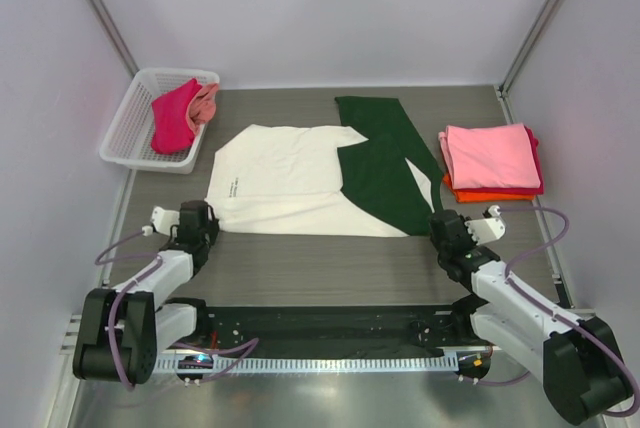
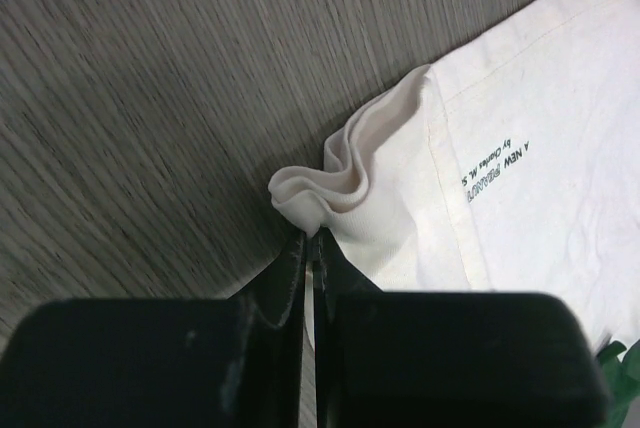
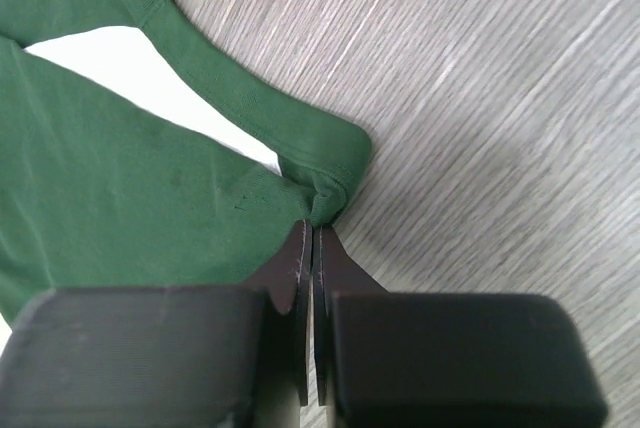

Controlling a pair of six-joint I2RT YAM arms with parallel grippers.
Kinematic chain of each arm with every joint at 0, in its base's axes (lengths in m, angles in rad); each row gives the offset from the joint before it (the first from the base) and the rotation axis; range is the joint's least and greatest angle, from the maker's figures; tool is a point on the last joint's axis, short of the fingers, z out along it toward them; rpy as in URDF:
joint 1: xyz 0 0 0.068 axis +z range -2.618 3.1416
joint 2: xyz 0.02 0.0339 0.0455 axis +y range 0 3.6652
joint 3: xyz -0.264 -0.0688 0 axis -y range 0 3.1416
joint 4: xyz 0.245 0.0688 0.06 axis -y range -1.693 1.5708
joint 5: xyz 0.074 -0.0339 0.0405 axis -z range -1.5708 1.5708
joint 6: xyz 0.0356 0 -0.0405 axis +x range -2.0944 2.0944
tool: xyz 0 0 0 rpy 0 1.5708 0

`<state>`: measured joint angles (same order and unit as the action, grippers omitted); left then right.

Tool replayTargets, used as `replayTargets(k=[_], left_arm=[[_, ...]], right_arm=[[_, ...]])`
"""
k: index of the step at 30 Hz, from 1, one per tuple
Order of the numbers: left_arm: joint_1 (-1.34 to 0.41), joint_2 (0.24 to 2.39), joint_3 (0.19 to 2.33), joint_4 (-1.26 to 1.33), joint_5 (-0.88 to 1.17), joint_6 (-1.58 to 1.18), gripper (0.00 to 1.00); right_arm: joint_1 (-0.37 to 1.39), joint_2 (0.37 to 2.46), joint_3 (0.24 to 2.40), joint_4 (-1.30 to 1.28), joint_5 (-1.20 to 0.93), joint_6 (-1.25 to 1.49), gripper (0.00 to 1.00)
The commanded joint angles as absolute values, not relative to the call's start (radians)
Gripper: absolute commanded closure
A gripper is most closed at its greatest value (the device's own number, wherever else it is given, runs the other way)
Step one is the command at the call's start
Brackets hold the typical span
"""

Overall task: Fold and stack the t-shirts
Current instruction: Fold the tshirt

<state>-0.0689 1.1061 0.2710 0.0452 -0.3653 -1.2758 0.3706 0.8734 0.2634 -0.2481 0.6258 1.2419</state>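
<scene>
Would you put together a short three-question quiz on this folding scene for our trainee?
1. True or false: the left gripper is pinching a corner of the cream shirt.
2. What does the right gripper pinch? A orange tee; B dark green cloth; C pink tee.
3. Missing word: the crumpled magenta tee lies in the white ____.
Key: 1 true; 2 B; 3 basket.

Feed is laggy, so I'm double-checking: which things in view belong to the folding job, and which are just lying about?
Job: cream tee with green sleeves, pinched by left hand and right hand; folded stack, pink on top; magenta and pink tees, crumpled.
Lying about: white basket holding them; table.
</scene>
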Motion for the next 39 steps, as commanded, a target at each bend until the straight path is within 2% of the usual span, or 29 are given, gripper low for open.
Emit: replayTargets(k=[1,10,20,21,22,23,24,25,26,28,33,34,37,39], left_arm=[[-0.063,1.089,0.261,0.003,-0.396,-1.266,1.0],[-0.063,0.792,0.261,-0.313,-0.376,-1.264,1.0],[-0.067,0.37,0.247,-0.649,-0.302,-1.282,1.0],[-0.066,0.335,0.25,-0.696,-0.302,-1.281,1.0],[-0.067,0.28,0.252,-0.71,-0.295,-1.275,1.0],[-0.067,0.256,0.255,-0.712,-0.284,-1.26,0.88],[-0.067,0.246,0.262,-0.721,-0.272,-1.241,0.72],[-0.066,0.242,0.294,-0.736,-0.268,-1.23,0.36],[-0.067,0.261,0.313,-0.748,-0.271,-1.218,0.23],[-0.066,0.3,0.385,-0.759,-0.285,-1.16,0.04],[-0.067,0.507,0.517,-0.688,-0.308,-1.019,0.0],[-0.067,0.537,0.534,-0.661,-0.304,-0.991,0.0],[-0.066,0.679,0.597,-0.523,-0.243,-0.881,0.0],[-0.067,0.754,0.636,-0.444,-0.22,-0.848,0.01]], right_arm=[[0.368,0.815,0.264,-0.306,0.695,1.278,0.99],[0.37,0.528,0.287,-0.584,0.695,1.293,0.99],[0.37,0.335,0.347,-0.816,0.595,1.29,0.99],[0.37,0.284,0.351,-0.821,0.591,1.287,0.96],[0.37,0.261,0.359,-0.842,0.581,1.285,0.89],[0.37,0.244,0.367,-0.851,0.581,1.285,0.75],[0.37,0.224,0.373,-0.848,0.58,1.266,0.43],[0.37,0.209,0.397,-0.842,0.583,1.249,0.36],[0.37,0.216,0.412,-0.845,0.6,1.238,0.3],[0.368,0.28,0.466,-0.794,0.606,1.136,0.28],[0.37,0.558,0.63,-0.704,0.572,0.893,0.28],[0.37,0.604,0.678,-0.627,0.531,0.764,0.28],[0.37,0.782,0.76,-0.487,0.292,0.628,0.3],[0.37,0.906,0.787,-0.407,0.083,0.612,0.37]])
